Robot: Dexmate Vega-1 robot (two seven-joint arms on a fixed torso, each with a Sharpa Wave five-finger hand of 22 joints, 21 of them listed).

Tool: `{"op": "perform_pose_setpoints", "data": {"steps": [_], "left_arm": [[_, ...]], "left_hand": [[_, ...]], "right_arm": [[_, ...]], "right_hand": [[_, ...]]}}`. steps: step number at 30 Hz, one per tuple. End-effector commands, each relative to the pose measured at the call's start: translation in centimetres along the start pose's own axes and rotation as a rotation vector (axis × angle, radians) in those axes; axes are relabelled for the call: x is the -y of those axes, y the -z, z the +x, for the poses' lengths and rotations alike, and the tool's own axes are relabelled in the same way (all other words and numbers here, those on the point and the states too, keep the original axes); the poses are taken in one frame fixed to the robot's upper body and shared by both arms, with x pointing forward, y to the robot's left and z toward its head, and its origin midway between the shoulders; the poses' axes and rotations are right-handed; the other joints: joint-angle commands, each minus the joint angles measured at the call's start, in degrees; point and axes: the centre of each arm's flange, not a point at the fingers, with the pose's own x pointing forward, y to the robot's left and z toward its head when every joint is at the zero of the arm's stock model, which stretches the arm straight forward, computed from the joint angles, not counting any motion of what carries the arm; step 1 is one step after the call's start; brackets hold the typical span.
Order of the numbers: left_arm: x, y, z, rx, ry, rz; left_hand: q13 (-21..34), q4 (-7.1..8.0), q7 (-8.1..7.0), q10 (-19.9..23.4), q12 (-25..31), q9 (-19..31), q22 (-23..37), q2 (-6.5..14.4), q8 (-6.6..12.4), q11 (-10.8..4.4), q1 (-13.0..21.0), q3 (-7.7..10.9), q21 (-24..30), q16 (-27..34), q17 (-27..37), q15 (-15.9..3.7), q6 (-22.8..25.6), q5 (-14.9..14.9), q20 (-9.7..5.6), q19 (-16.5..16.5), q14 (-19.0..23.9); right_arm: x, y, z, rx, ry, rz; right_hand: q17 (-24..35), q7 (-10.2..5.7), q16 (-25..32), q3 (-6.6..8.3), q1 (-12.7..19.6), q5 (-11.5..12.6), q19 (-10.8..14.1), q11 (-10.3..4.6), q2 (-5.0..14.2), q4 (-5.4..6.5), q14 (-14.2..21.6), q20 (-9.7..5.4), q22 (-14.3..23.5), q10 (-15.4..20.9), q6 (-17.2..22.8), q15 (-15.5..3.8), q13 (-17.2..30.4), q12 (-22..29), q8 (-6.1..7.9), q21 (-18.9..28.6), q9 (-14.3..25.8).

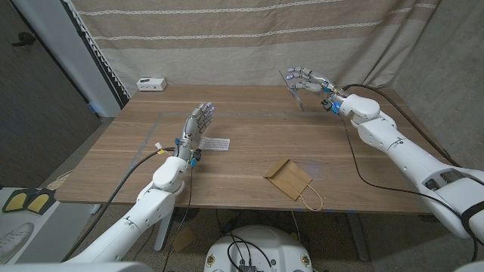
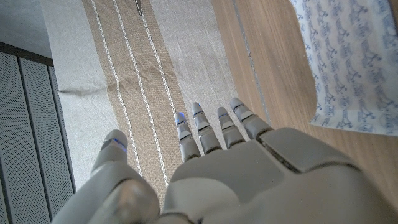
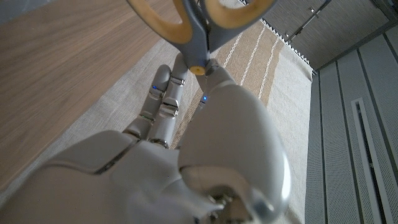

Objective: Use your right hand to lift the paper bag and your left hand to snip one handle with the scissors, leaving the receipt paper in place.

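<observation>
The paper bag (image 1: 288, 178) lies flat near the table's front edge, handle (image 1: 312, 199) toward you. Your right hand (image 1: 310, 81), raised far right, pinches the scissors (image 1: 292, 90); your left hand (image 1: 196, 130), fingers apart, holds nothing beside the receipt paper (image 1: 215, 143). Pass the scissors leftward first.

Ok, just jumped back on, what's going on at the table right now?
The right hand holds the scissors up over the far right part of the table, though the task gives them to the left. The left hand is raised and holds nothing, beside the receipt paper. The paper bag lies near the front edge, untouched, its handle uncut.
</observation>
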Motion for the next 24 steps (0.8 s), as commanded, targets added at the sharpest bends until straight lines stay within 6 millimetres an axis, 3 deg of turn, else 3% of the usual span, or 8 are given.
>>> {"op": "perform_pose_setpoints", "data": {"steps": [1,13,24], "left_arm": [[0.1,0.4,0.5,-0.012,0.008,-0.005],[0.5,0.5,0.6,-0.018,0.01,-0.006],[0.5,0.5,0.7,-0.024,0.015,-0.003]], "left_hand": [[0.19,-0.12,0.09,0.44,0.36,0.14,0.14,-0.05,0.1,-0.02,-0.02,-0.16,0.14,0.06,0.27,-10.09,0.34,0.17,-8.59,0.37,0.5],[0.19,-0.12,0.01,0.46,0.34,0.14,0.14,-0.04,0.1,-0.01,-0.01,-0.21,0.15,0.06,0.27,-10.09,0.38,0.18,-8.56,0.38,0.51],[0.19,-0.11,0.04,0.48,0.33,0.14,0.14,-0.01,0.06,-0.03,-0.02,-0.25,0.15,0.06,0.27,-10.08,0.34,0.18,-8.54,0.39,0.54]], "right_arm": [[-0.2,0.5,0.1,0.02,0.004,0.102],[0.1,1.4,0.0,0.021,-0.001,0.218],[-0.1,2.3,-0.2,0.015,0.002,0.295]], "right_hand": [[13.64,-0.15,0.17,0.99,0.92,-0.49,2.13,-0.05,0.33,-0.27,3.39,-8.13,0.11,-0.23,0.51,-13.28,-0.15,-0.6,-0.61,2.85,-0.16],[14.98,0.1,0.12,2.0,1.01,-1.03,5.35,0.26,0.96,-0.01,1.62,-6.48,-1.81,-0.89,0.85,-13.24,-0.5,-1.75,-1.45,4.65,-0.58],[15.39,0.21,0.17,2.36,1.1,-1.05,6.2,0.4,0.83,-0.03,1.01,-6.59,-2.65,-1.38,0.88,-13.23,-0.68,-2.34,-1.89,4.83,-0.77]]}}
